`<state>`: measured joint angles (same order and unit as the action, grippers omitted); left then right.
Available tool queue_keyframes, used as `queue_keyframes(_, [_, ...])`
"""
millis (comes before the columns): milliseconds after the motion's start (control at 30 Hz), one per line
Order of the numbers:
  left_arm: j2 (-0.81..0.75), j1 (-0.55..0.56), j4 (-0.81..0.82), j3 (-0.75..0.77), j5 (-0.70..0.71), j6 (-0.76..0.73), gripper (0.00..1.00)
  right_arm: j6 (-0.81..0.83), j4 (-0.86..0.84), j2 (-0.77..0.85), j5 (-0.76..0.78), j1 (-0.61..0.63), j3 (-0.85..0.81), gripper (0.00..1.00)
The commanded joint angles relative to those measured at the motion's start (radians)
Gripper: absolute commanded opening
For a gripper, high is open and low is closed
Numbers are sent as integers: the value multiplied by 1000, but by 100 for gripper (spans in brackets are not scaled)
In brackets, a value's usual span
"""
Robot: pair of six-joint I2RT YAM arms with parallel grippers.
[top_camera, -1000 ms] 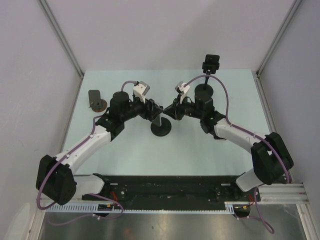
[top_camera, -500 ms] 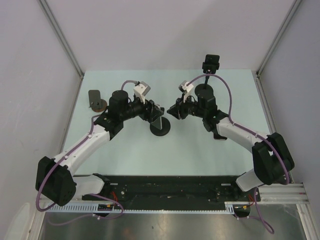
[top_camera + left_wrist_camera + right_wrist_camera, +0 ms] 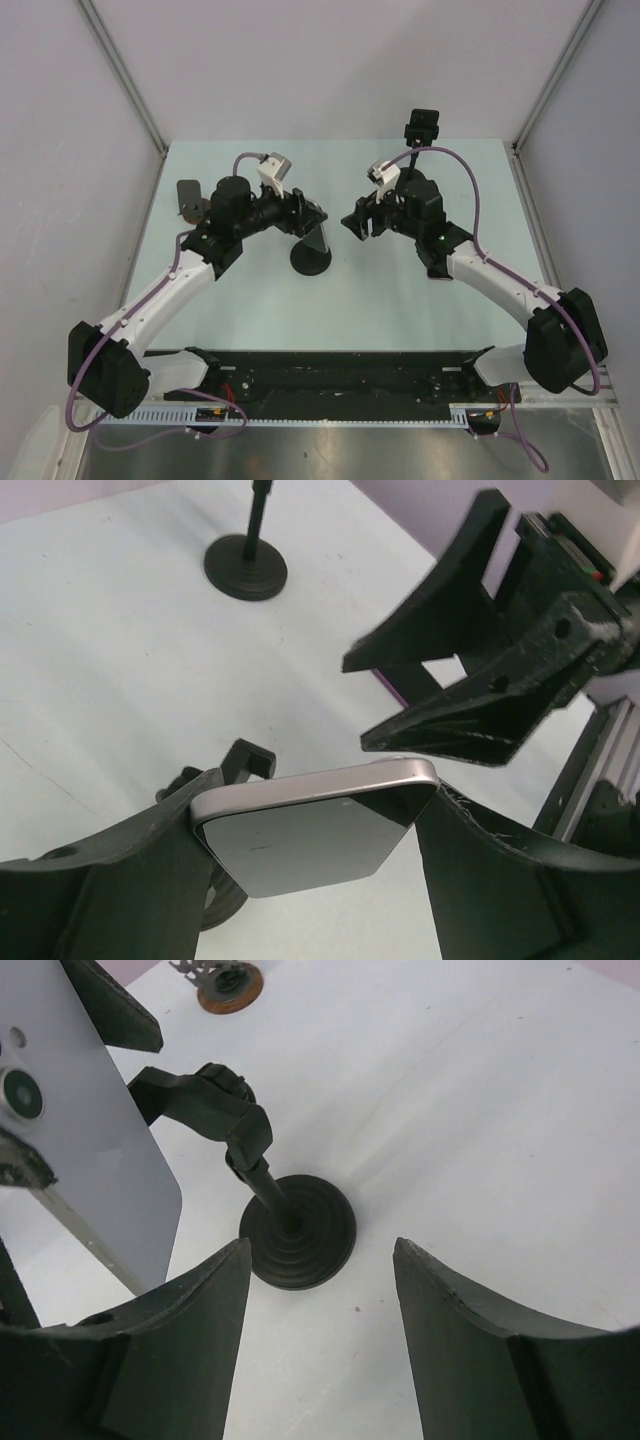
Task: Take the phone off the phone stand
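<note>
My left gripper [image 3: 308, 216] is shut on the phone [image 3: 310, 825], a slim silver-edged slab with a dark glass face, with one finger on each side edge. The phone's pale back with its camera lens shows in the right wrist view [image 3: 85, 1140]. The black phone stand [image 3: 312, 260] has a round base [image 3: 297, 1230], and its clamp [image 3: 215, 1110] lies right against the phone's edge. I cannot tell whether the clamp still holds it. My right gripper [image 3: 356, 222] is open and empty, just right of the stand, its fingers [image 3: 215, 1300] straddling bare table.
A second black stand [image 3: 421, 130] rises at the back right, its round base [image 3: 245, 568] behind the right arm. A brown round object [image 3: 192, 206] lies at the table's left edge and also shows in the right wrist view [image 3: 230, 985]. Grey walls enclose the table.
My left gripper has risen slightly with the phone, and the stand's base has shifted slightly left. My right gripper has drawn back to the right, away from the stand.
</note>
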<state>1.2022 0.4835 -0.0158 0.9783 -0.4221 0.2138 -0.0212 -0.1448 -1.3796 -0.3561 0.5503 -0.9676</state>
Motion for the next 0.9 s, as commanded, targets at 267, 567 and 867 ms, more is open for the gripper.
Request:
queue_keyframes(267, [-79, -5, 82, 129, 287, 449, 0, 47, 28, 215, -9, 26, -25, 70])
queue_keyframes(567, [-47, -5, 83, 184, 177, 631, 0, 26, -10, 211, -107, 62, -25, 73])
queue_keyframes(867, [-21, 15, 88, 192, 137, 647, 0, -51, -162, 145, -144, 82, -25, 72])
